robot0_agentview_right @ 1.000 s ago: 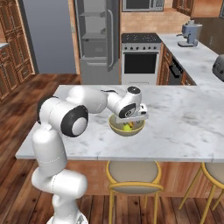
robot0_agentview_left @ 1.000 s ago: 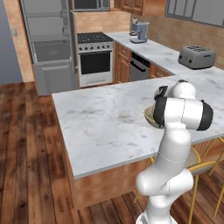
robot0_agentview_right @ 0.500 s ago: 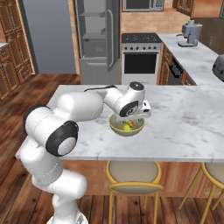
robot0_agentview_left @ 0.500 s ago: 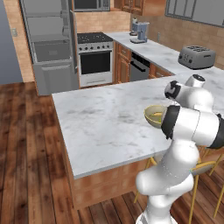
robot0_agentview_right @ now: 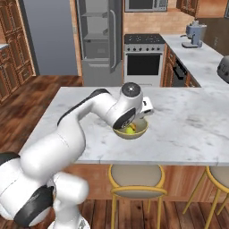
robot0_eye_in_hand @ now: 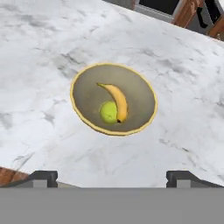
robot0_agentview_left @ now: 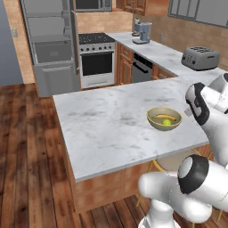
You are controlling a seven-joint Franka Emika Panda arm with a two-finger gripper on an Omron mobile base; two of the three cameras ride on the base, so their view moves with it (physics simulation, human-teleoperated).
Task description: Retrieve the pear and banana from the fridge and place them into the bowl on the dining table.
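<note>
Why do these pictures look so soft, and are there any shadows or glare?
Hand view: bowl, banana and pear slightly blurred, lit flat, no glare. Left base view: no visible shadow beside the bowl on the dining table. Right base view: arm hides part of the bowl.

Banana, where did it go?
The banana lies inside the bowl on the dining table, resting right against the pear, seen in the hand view.

gripper (robot0_eye_in_hand: pixel 112 175) lifted off bowl (robot0_eye_in_hand: pixel 144 89) — jaws wider, arm swung aside
</note>
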